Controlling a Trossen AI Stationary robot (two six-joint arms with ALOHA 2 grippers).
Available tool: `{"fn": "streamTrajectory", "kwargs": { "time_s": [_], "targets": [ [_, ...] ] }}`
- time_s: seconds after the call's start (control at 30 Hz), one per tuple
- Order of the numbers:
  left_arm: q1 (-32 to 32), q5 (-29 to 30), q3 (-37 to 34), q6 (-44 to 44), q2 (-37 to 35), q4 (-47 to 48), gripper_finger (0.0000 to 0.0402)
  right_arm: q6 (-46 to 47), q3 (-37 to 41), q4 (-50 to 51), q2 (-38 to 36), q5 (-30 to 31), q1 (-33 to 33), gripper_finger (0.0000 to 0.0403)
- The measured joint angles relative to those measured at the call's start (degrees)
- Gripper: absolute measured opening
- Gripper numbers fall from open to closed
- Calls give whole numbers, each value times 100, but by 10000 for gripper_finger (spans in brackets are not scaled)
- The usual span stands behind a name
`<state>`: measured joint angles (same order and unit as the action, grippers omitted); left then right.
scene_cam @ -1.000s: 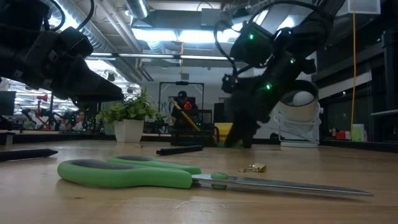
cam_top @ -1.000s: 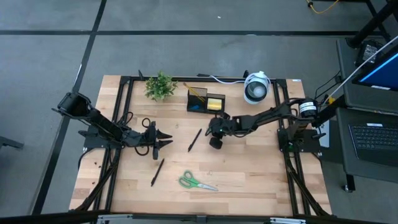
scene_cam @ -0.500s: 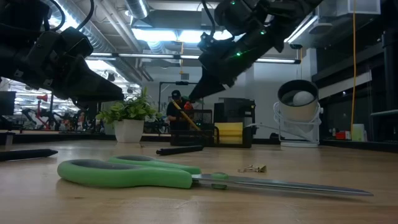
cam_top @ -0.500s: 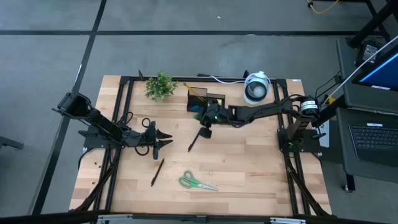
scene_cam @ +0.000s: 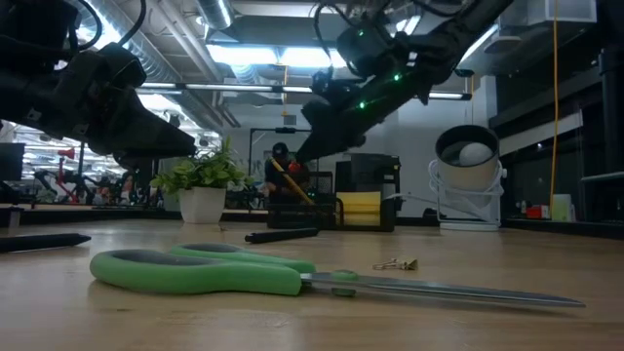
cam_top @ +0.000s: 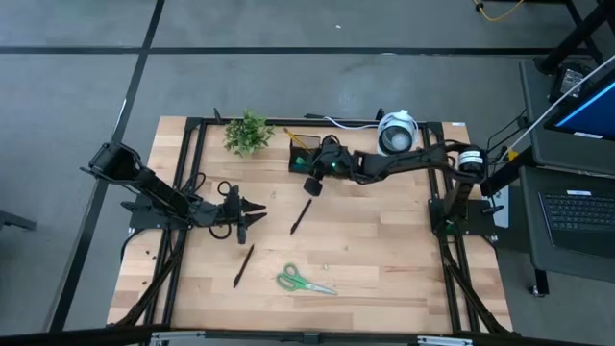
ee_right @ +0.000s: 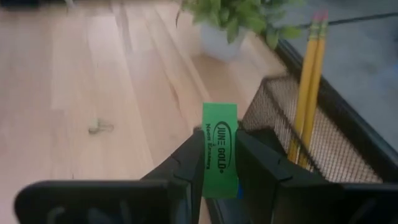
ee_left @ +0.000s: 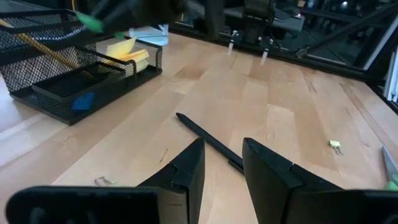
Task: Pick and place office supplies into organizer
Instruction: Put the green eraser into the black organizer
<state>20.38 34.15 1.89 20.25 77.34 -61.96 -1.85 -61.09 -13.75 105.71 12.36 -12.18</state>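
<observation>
My right gripper is shut on a small green labelled piece and hangs above the black mesh organizer. Two pencils stand in the organizer, with a yellow sticky-note pad and a blue piece. Two black pens and the green-handled scissors lie flat on the table. My left gripper stands open at the table's left, touching nothing, and one pen lies ahead of its fingers. My right gripper pinches the green piece by its two narrow edges between its two fingers. The piece's free end sticks out past the fingertips. The fingers slant down toward the table's left, and the piece is lifted clear of the table.
A small potted plant stands left of the organizer and a round white-and-grey device with a cord to its right. Small binder clips lie on the wood. The table's near right part is bare wood.
My right gripper has risen and gone toward the table's far edge and left, toward the organizer, carrying the green piece and tipping a little more level. My left gripper has kept still.
</observation>
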Motion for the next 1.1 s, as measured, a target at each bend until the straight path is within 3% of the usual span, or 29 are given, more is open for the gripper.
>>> {"fn": "streamTrajectory", "kwargs": {
  "time_s": [0.4,0.9,1.1],
  "targets": [
    [1,-17,2,-10,0,-1,102,46,5,-574,793,6,-211,86],
    [0,-4,2,-2,0,1,102,150,5,-625,813,35,-272,86],
    [0,-4,2,4,0,1,102,118,5,-627,813,363,-272,86]
  ]
}}
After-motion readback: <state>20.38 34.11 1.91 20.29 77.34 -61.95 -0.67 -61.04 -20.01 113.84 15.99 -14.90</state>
